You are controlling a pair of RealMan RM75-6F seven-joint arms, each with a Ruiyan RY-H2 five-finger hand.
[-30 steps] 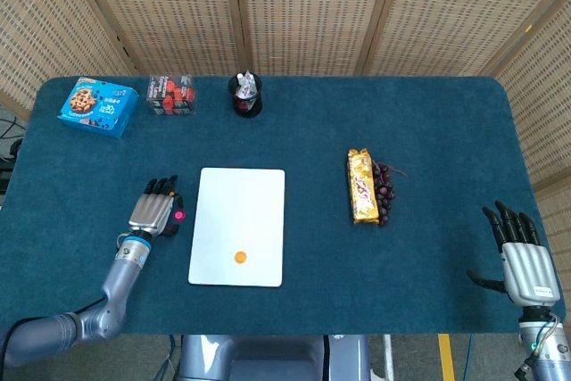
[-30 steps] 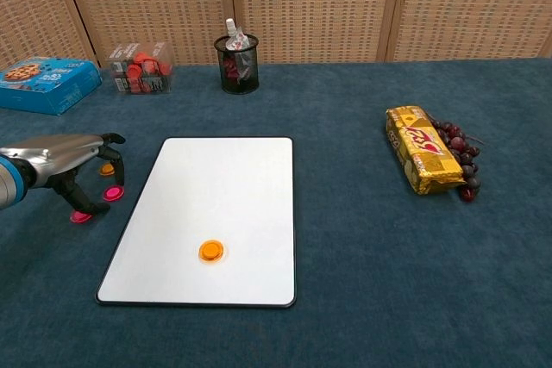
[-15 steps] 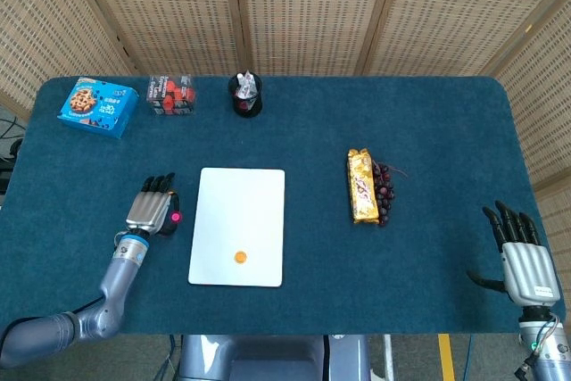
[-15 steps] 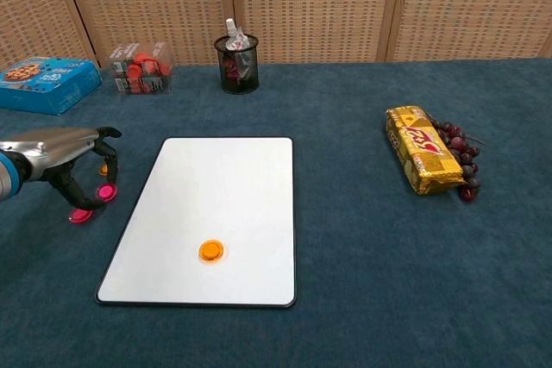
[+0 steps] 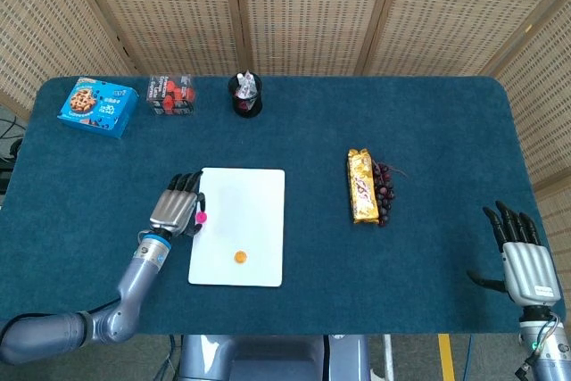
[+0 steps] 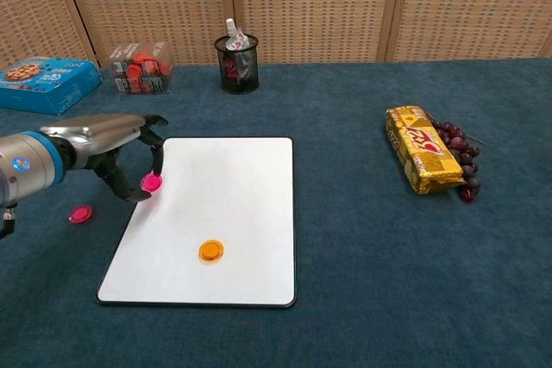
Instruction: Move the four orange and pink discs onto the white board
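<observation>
My left hand (image 6: 112, 157) has carried a pink disc (image 6: 151, 182) right from the desk to the left edge of the white board (image 6: 224, 213), pinching it between fingertips just above the rim. One orange disc (image 6: 210, 251) already lies low on the board; another pink disc (image 6: 80, 213) waits on the blue felt desk (image 6: 362, 256), far left of the chest view. So two remain after this. Discs: small, flat, glossy. Board: smooth, rigid, rounded corners. Right hand (image 5: 526, 260), lower right, empty, fingers spread.
</observation>
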